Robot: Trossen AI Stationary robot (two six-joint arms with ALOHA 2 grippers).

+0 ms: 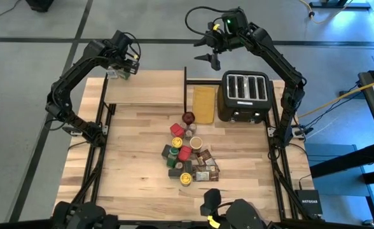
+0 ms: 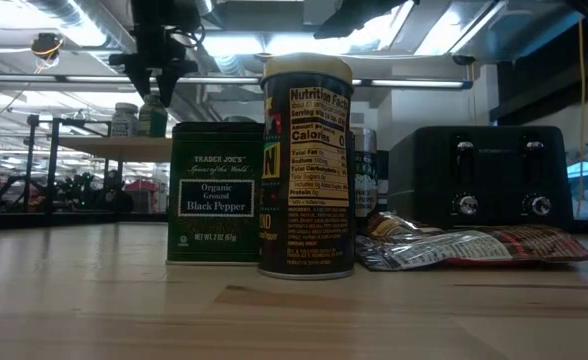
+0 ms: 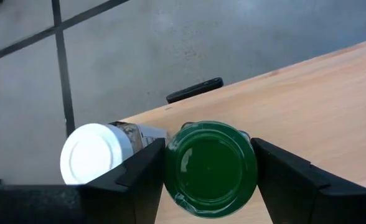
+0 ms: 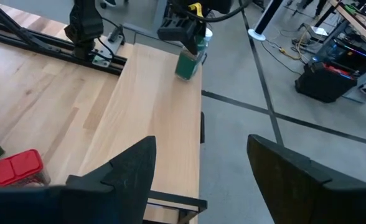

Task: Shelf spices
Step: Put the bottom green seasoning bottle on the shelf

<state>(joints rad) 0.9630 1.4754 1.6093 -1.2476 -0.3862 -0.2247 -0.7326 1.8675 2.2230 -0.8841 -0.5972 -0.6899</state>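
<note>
A green-lidded jar (image 3: 211, 167) fills the gap between the left fingers (image 3: 142, 180); a white-lidded jar (image 3: 96, 155) seems to press one finger's outer side; beyond, bare shelf (image 3: 320, 99).

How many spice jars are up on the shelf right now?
2. A green-lidded jar stands at the shelf far-left corner between the left gripper jaws; a white-lidded jar stands right beside it. The rest remain piled on the table.
</note>
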